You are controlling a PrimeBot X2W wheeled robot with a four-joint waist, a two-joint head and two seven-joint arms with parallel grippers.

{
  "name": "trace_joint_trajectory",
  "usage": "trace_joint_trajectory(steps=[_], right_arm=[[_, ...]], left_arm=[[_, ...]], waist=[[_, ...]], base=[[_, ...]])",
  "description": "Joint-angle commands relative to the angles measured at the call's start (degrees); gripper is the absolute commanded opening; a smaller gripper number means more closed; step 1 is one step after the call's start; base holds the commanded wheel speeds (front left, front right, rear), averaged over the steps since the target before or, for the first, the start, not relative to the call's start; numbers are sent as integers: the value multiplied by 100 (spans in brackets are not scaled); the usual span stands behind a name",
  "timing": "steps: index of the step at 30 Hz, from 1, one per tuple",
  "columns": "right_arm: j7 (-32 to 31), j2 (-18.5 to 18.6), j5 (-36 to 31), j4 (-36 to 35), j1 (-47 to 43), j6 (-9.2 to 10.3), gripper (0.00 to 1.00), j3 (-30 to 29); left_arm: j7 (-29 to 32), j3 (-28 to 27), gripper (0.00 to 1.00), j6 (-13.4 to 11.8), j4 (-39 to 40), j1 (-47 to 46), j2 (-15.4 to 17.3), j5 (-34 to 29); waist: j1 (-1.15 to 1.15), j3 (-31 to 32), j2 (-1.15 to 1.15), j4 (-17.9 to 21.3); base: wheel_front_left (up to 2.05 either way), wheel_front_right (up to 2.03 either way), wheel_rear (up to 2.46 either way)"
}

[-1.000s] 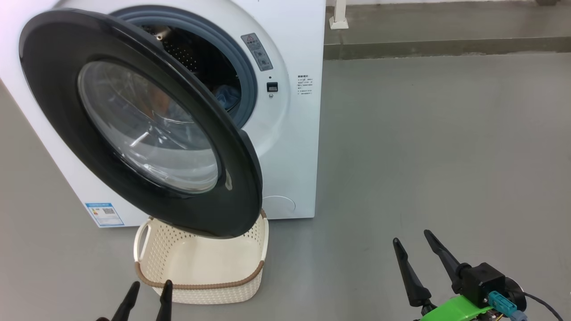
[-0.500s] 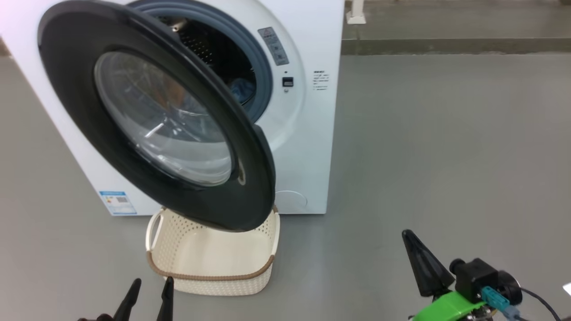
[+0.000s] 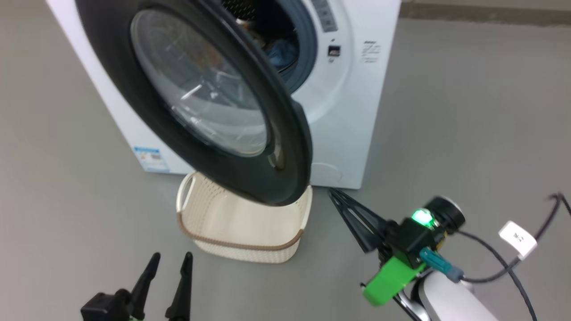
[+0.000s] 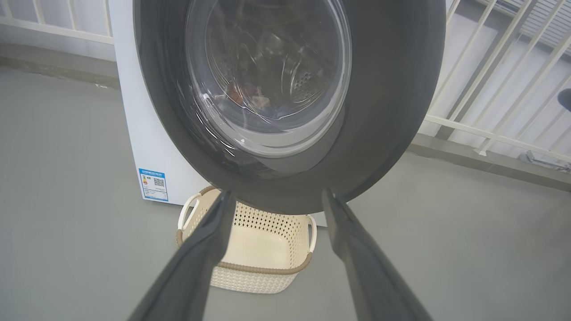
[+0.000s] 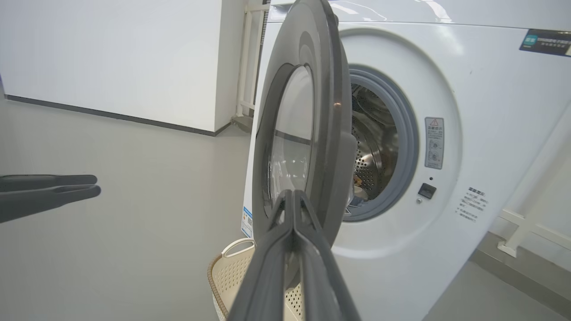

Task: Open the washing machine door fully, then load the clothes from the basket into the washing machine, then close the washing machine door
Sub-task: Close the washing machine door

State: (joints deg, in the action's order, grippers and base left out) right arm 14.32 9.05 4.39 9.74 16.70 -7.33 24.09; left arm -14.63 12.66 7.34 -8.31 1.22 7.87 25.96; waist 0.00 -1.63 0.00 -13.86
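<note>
Step judged: door closing | right gripper [image 3: 332, 192] fingers, parted a second ago, now pressed together, empty, raised near the half-open round black-rimmed glass door [image 3: 214, 102] | left gripper [image 3: 171, 257] fingers parted, empty | cream perforated plastic basket [image 3: 241, 244] emptied | light-blue clothes [image 3: 282, 52] seen inside white front-loading washing machine [image 3: 357, 133]

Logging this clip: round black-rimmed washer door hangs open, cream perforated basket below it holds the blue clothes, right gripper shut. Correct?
One error: the cream perforated plastic basket is empty, as the left wrist view shows; blue cloth lies inside the steel drum instead. The round black-rimmed door does hang open and the right gripper is shut.
</note>
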Motion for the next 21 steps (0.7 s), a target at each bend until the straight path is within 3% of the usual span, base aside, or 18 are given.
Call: trace_joint_trajectory(steps=[1, 10, 21], right_arm=[[68, 17, 108, -106, 312, -16, 0, 225], [68, 383, 290, 396, 1221, -16, 0, 775], [68, 580, 335, 887, 1792, -16, 0, 812]], left_arm=[[-37, -139, 100, 14, 95, -300, 27, -2], [-37, 148, 100, 14, 22, -639, -121, 29], [-37, 250, 100, 14, 8, -849, -251, 70]], waist=[[0, -365, 0, -363], [0, -801, 0, -889], [0, -1224, 0, -1212]], base=[[0, 0, 0], [0, 0, 0], [0, 0, 0]])
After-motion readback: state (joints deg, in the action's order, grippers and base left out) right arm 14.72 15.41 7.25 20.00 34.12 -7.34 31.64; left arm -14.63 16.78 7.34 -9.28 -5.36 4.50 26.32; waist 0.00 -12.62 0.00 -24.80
